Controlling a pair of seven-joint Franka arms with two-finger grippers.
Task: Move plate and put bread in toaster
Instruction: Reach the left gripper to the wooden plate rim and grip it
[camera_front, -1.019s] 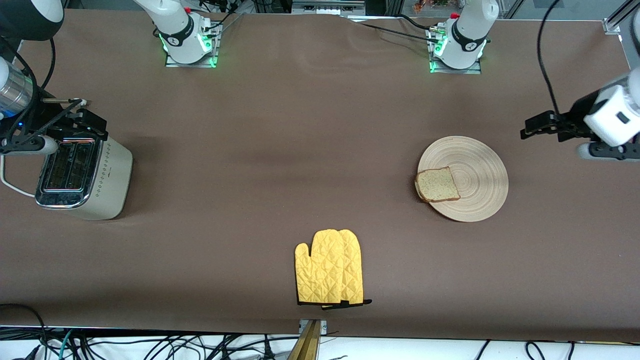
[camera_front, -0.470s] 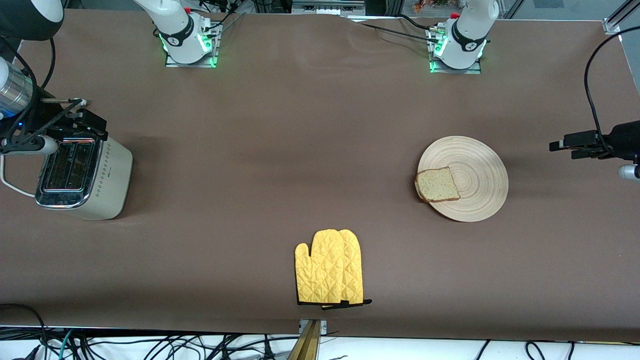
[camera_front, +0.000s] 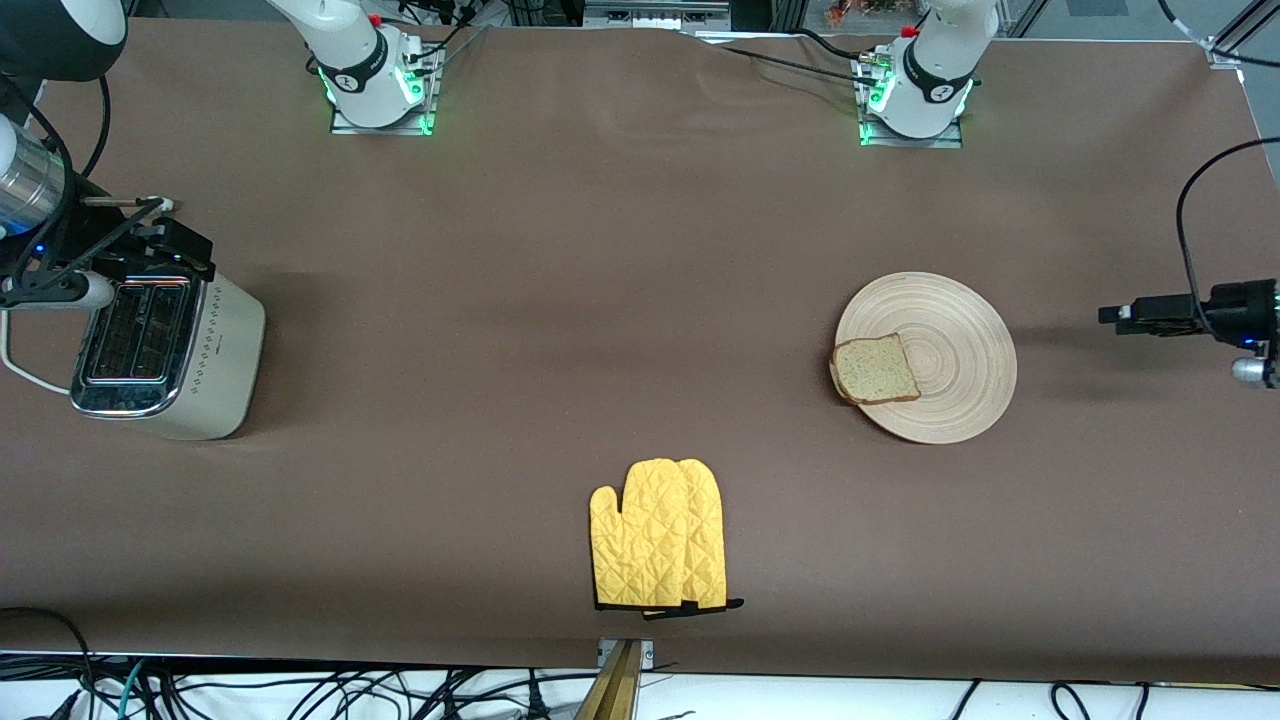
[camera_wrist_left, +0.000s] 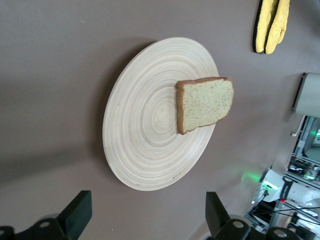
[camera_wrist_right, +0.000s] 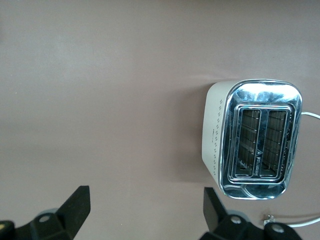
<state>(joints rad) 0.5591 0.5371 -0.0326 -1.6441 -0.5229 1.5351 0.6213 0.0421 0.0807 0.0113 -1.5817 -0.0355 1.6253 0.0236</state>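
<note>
Jaws of both grippers spread, empty. Left gripper (camera_front: 1125, 315) hovers beside plate (camera_front: 950, 330); bread (camera_front: 875, 370) rests on plate's rim. Right gripper (camera_front: 150, 235), seemingly waiting, above toaster (camera_front: 200, 350). Yellow mitt (camera_front: 658, 535) on tabletop (camera_front: 600, 300).

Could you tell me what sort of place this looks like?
Probably a robotics lab staged as a kitchen: a cloth-covered table with two bolted-down arms, loose cables along its edge, a toaster and bread on a plate.
</note>
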